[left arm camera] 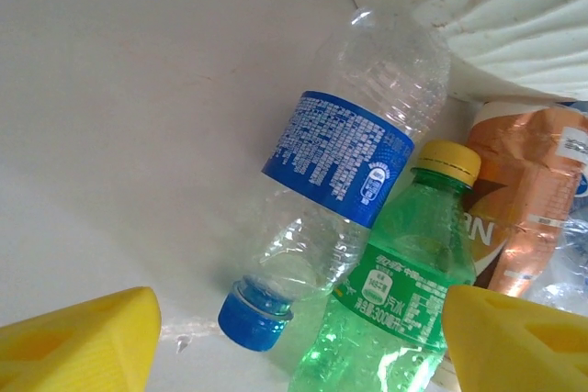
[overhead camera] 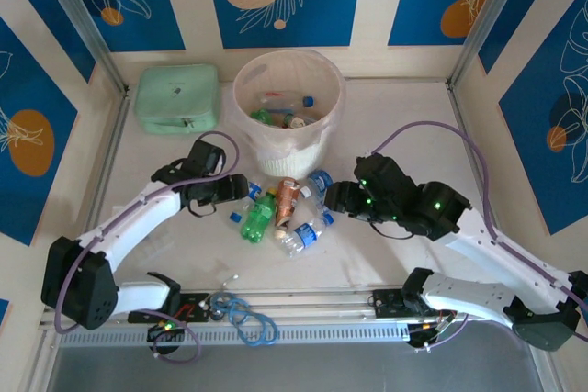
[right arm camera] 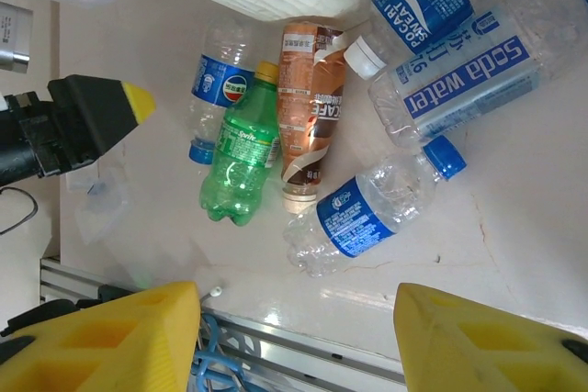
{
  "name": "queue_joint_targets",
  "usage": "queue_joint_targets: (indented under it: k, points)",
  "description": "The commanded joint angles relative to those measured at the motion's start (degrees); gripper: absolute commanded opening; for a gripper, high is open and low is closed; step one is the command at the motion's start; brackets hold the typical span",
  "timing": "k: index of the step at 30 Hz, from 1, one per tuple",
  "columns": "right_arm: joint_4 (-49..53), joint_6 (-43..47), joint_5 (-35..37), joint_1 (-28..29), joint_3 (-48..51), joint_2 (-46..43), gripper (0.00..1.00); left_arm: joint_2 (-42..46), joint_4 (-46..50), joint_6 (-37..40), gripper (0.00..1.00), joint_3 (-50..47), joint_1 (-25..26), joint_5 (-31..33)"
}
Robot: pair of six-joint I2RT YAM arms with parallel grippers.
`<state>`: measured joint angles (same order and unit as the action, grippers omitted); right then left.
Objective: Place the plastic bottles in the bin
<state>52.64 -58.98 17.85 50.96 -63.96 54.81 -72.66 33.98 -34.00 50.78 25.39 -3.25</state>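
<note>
The bin [overhead camera: 294,148] stands at the back centre with a few plastic bottles [overhead camera: 283,117] inside. Several more lie in front of it: a green one [overhead camera: 258,218], a brown-labelled one [overhead camera: 287,201] and a clear blue-labelled one [overhead camera: 308,232]. My left gripper [overhead camera: 241,193] is open just left of the pile. In its wrist view the left gripper [left arm camera: 299,341] straddles the neck of a clear blue-capped bottle [left arm camera: 344,149] and the green bottle [left arm camera: 404,282], touching neither. My right gripper [overhead camera: 333,199] [right arm camera: 299,337] is open and empty, right of the pile, near the clear bottle [right arm camera: 367,218].
A mint-green case [overhead camera: 177,96] lies at the back left beside the bin. A clear blue-capped bottle lies left of the green bottle. A blue cable [overhead camera: 246,317] coils on the front rail. Two larger blue-labelled bottles [right arm camera: 459,52] lie by the bin's foot.
</note>
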Motion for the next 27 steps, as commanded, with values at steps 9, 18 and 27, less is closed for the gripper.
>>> queue_joint_targets:
  k: [9, 18, 27]
  points:
    - [-2.81, -2.54, -0.62, 1.91, 1.45, 1.2, 0.59, -5.47, -12.5, 0.89, 0.84, -4.42, -0.32, -2.72]
    - [-2.2, -2.72, -0.91, 1.96, 1.3, 1.03, 0.61, -11.18, -16.7, 1.09, 0.85, -3.85, 0.1, -2.95]
    - [-2.28, -2.63, -1.14, 2.15, 1.72, 0.83, 0.63, -10.41, -15.67, -3.57, 0.83, -6.58, 0.23, 1.06]
